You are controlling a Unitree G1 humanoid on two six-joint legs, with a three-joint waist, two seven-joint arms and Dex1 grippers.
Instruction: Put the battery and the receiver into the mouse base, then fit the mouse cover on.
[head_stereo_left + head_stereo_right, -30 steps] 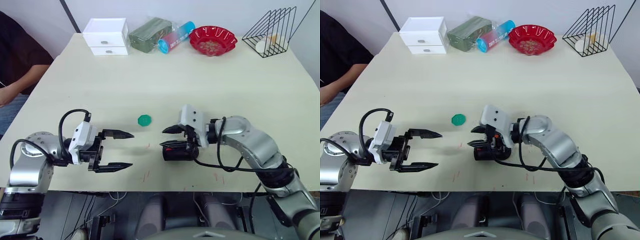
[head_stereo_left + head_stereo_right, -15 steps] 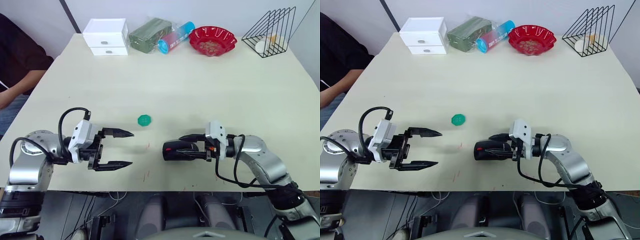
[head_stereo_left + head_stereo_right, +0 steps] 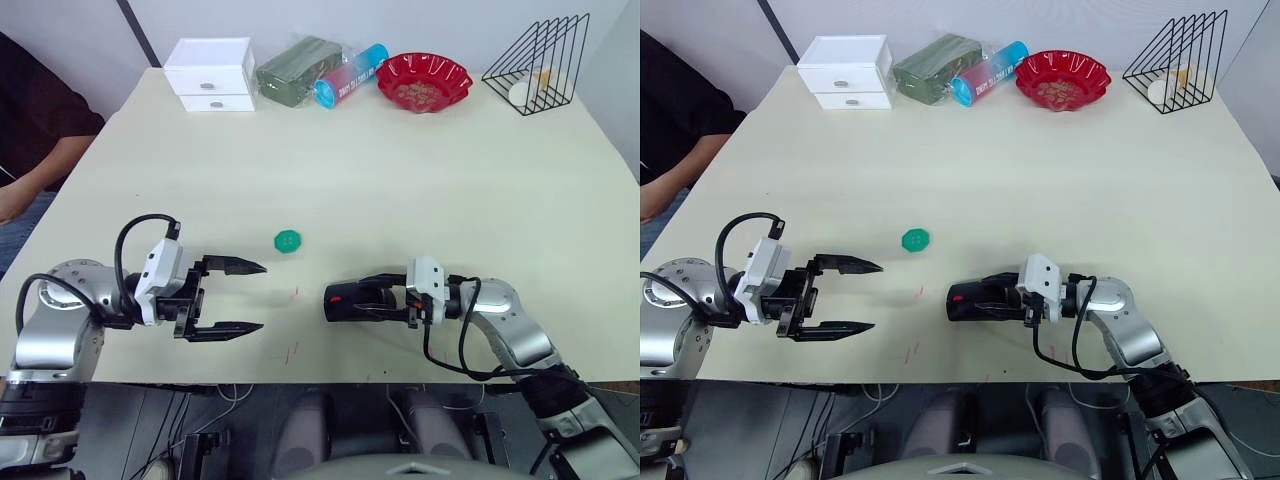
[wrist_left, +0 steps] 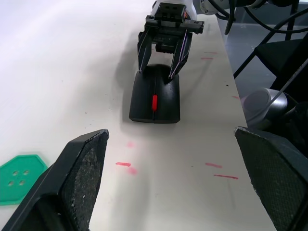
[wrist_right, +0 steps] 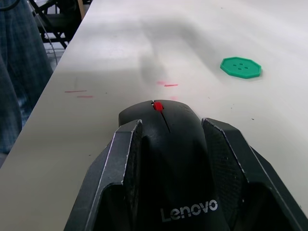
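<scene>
Fingers of the right gripper (image 3: 372,299) flank the assembled mouse (image 3: 345,302), one on each side of its rear, seemingly touching its sides; it lies on the surface (image 3: 400,180) near the front edge, its cover (image 5: 185,159) on, red wheel facing the left gripper (image 3: 237,297). Left fingers spread wide, empty. Green button (image 3: 288,240) lies nearby.

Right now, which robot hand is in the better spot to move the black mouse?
The right hand: its fingers already sit on both sides of the mouse. The left hand hangs open, well apart from it.
</scene>
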